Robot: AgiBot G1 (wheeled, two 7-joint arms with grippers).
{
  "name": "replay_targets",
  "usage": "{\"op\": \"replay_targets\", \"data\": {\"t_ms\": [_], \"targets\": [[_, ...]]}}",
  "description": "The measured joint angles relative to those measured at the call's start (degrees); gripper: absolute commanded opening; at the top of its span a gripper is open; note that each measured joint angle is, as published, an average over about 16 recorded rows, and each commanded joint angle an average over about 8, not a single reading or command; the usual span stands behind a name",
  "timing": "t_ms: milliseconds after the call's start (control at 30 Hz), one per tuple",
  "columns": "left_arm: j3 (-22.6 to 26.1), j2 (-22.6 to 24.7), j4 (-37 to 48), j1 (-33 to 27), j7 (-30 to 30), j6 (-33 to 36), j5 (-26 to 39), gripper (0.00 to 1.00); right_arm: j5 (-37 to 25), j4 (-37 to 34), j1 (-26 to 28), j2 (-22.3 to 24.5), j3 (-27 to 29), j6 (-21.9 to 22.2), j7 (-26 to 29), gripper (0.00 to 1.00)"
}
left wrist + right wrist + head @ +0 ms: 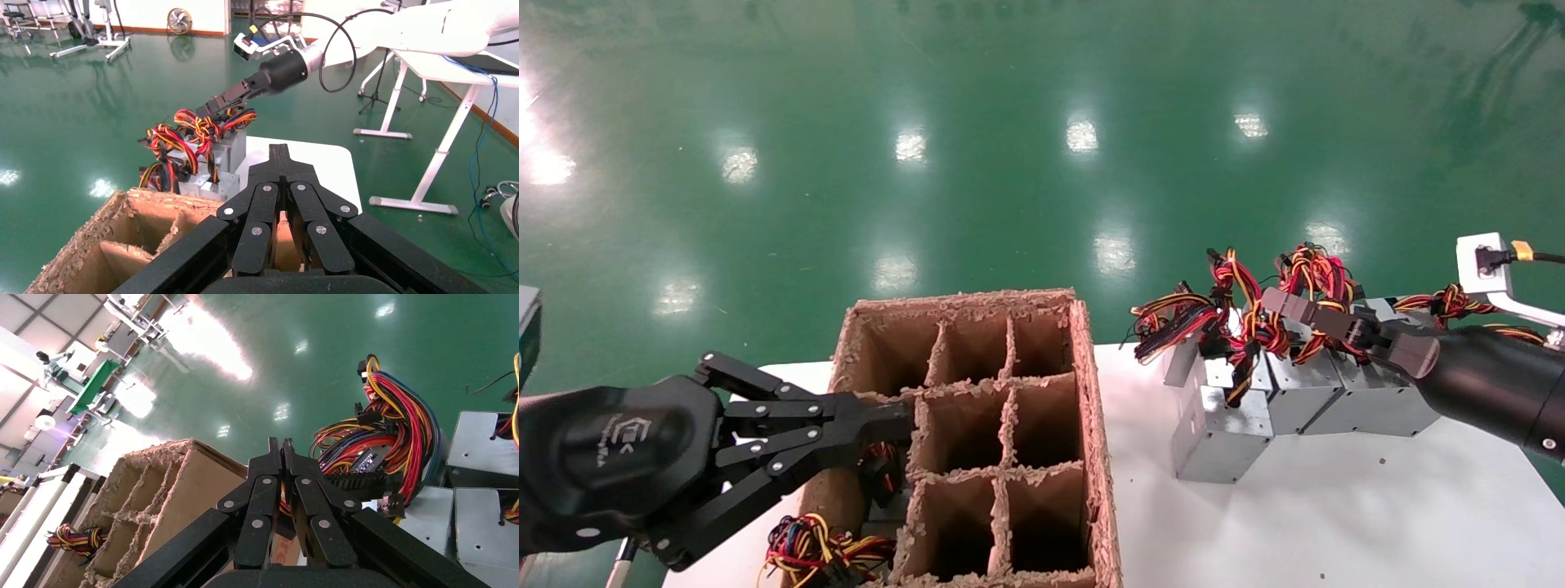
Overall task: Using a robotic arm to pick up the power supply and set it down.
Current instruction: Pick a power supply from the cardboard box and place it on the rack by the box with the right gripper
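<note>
The power supplies (1238, 416) are sitting clustered right of the cardboard box (977, 433), the right gripper (1275, 304) hovering over their wire bundles with fingers pressed together on a power supply's wires, far nearer than the left gripper (891, 418), likewise closed, resting at the box.

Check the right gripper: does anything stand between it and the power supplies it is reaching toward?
Yes. The right gripper, fingers shut, sits above the cluster of power supplies, and their tangled wire bundles lie around its tip, over the metal boxes. The left gripper is at the cardboard crate, away from them.
</note>
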Motion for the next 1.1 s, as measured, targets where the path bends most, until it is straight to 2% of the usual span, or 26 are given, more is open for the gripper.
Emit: {"op": "replay_targets", "data": {"t_ms": [467, 900, 933, 1100], "targets": [[0.0, 0.0, 0.0, 0.0, 0.0, 0.0, 0.0, 0.00, -0.8, -1.5, 1.7, 1.0, -0.2, -2.1, -0.5, 0.00], [0.0, 0.0, 0.0, 0.0, 0.0, 0.0, 0.0, 0.00, -0.9, -0.7, 1.1, 1.8, -0.1, -1.2, -0.3, 0.01], [0.0, 0.0, 0.0, 0.0, 0.0, 0.0, 0.0, 0.00, -1.0, -0.6, 1.1, 1.8, -0.1, -1.1, -0.2, 0.07], [0.0, 0.0, 0.0, 0.0, 0.0, 0.0, 0.0, 0.00, -1.6, -0.1, 1.1, 1.8, -0.5, -0.3, 0.3, 0.70]]}}
